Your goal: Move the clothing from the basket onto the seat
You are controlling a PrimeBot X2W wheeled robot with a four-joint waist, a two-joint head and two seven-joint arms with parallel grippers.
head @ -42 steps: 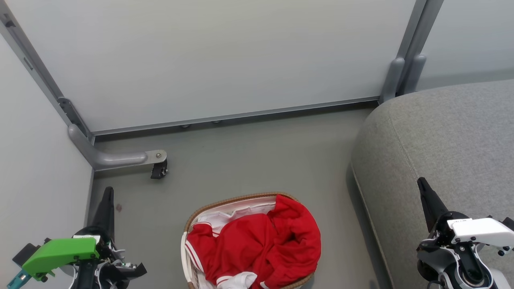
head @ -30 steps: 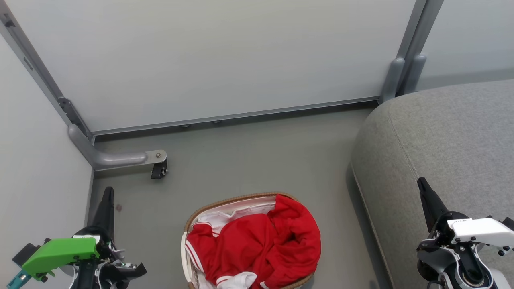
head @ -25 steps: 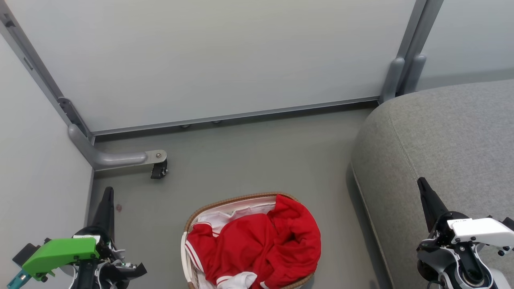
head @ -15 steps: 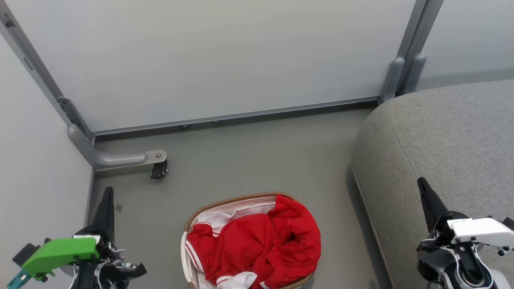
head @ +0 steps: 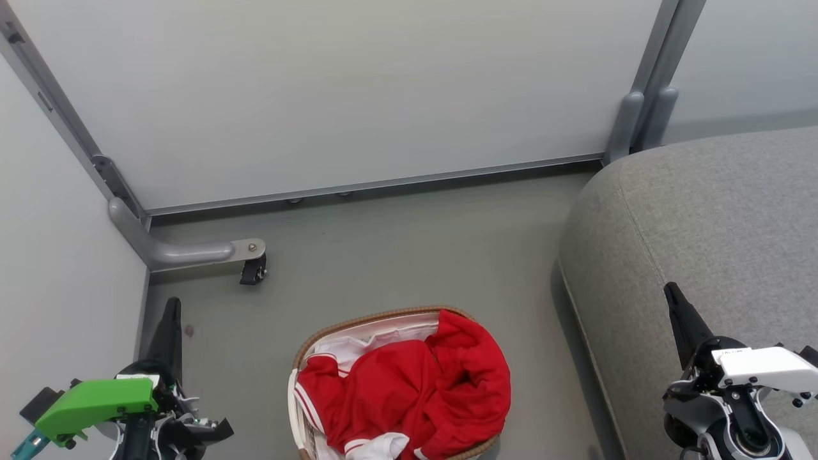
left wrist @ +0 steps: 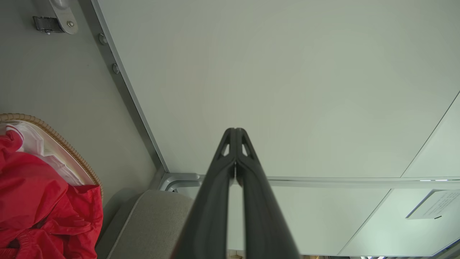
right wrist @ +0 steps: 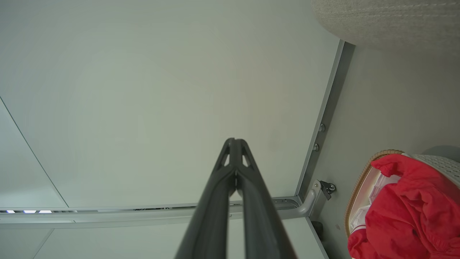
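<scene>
The red clothing (head: pixel 409 390) with white striped trim lies bunched in the basket (head: pixel 370 317), which stands on the floor at the bottom centre of the head view. The grey seat (head: pixel 703 211) fills the right side. My left gripper (head: pixel 171 301) is shut and empty, left of the basket. My right gripper (head: pixel 669 287) is shut and empty, over the seat's left part. The left wrist view shows the left gripper (left wrist: pixel 235 130) shut, with the clothing (left wrist: pixel 39 205), the basket rim (left wrist: pixel 54 135) and the seat (left wrist: pixel 151 223) at lower left. The right wrist view shows the right gripper (right wrist: pixel 234 140) shut, the clothing (right wrist: pixel 406 212) at lower right and the seat (right wrist: pixel 388 18) at the top.
Pale partition panels (head: pixel 332 89) close off the back and left. A grey metal foot with a black caster (head: pixel 252 271) juts onto the floor behind and left of the basket. Bare grey floor (head: pixel 415 249) lies between the basket, panels and seat.
</scene>
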